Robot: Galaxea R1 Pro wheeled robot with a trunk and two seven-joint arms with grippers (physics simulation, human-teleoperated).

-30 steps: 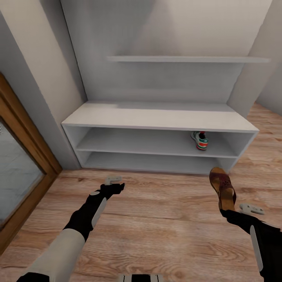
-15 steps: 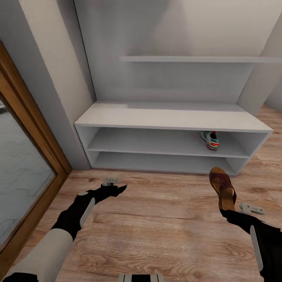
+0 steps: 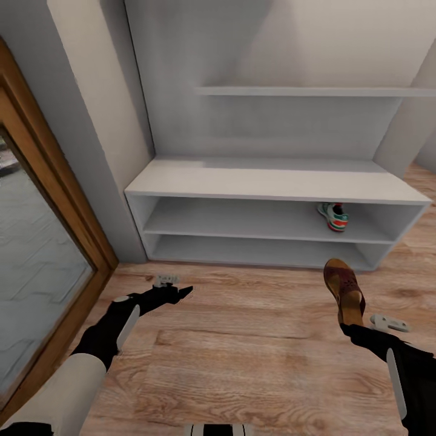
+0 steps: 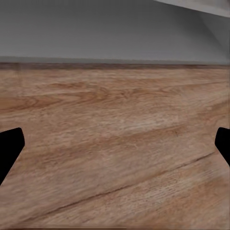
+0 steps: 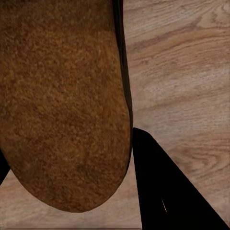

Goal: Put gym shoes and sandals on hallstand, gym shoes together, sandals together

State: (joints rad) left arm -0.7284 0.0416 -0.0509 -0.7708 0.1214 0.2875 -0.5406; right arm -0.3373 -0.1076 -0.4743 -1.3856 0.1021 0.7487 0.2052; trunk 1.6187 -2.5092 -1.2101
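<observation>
A flat dark brown leather-look sandal (image 3: 344, 292) with a tan suede-like sole (image 5: 62, 100) is gripped at its heel by the right hand (image 3: 351, 327), fingers closed against it, held above the light brown wood-plank floor (image 3: 242, 351) before the pale grey-white shoe rack (image 3: 278, 181). The left hand (image 3: 175, 293) points towards the rack, fingers spread wide and empty. Farther off, a cream sneaker with green stripes and red sole (image 3: 333, 216) sits on the rack's upper low shelf, near its right end.

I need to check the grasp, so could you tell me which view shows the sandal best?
The head view: the whole sandal shows, held above the floor. The right wrist view gives just its sole, close up.
</observation>
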